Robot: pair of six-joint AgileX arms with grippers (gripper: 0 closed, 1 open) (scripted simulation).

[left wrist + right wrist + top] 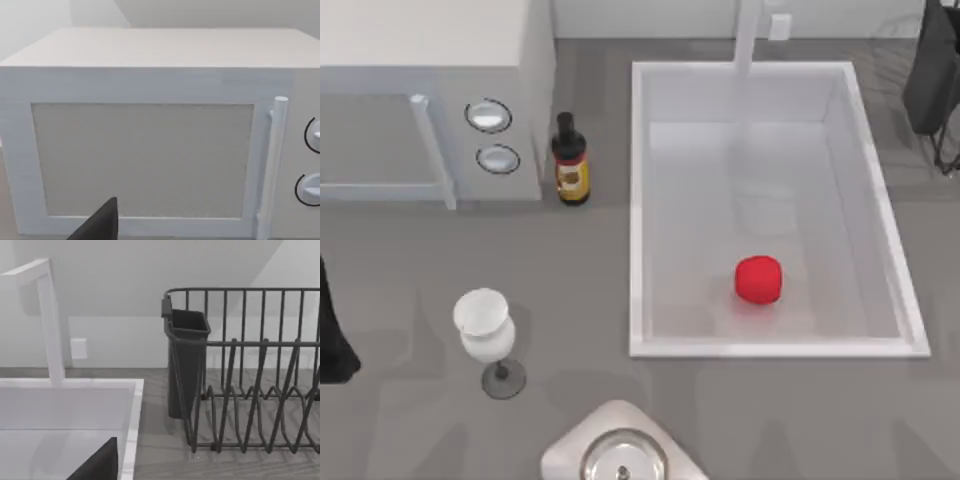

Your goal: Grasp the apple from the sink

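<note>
1. The small bright-red rounded apple (pixel 758 279) lies on the floor of the large white rectangular sink (pixel 638 210), toward the near wall and a little right of the basin's middle, touching no wall.
2. A pale faucet post (pixel 748 38) rises at the sink's far rim; nothing covers the apple from above.
3. On the grey desk (pixel 410 280) left of the sink stands a dark bottle with a yellow and red label (pixel 570 160), just beside a white box-shaped appliance with two round knobs (pixel 430 100).
4. A white-bowled wine glass (pixel 488 340) stands upright nearer the front left, well apart from the sink; a pale rounded object with a metal centre (pixel 620 455) sits at the front edge.
5. A dark wire dish rack (pixel 250 390) stands right of the sink.
6. My left arm is parked at the left edge, its wrist view facing the appliance door; my right arm is out of the top view, its wrist view facing the rack.
7. I cannot tell whether either gripper's fingers are apart or together.
</note>
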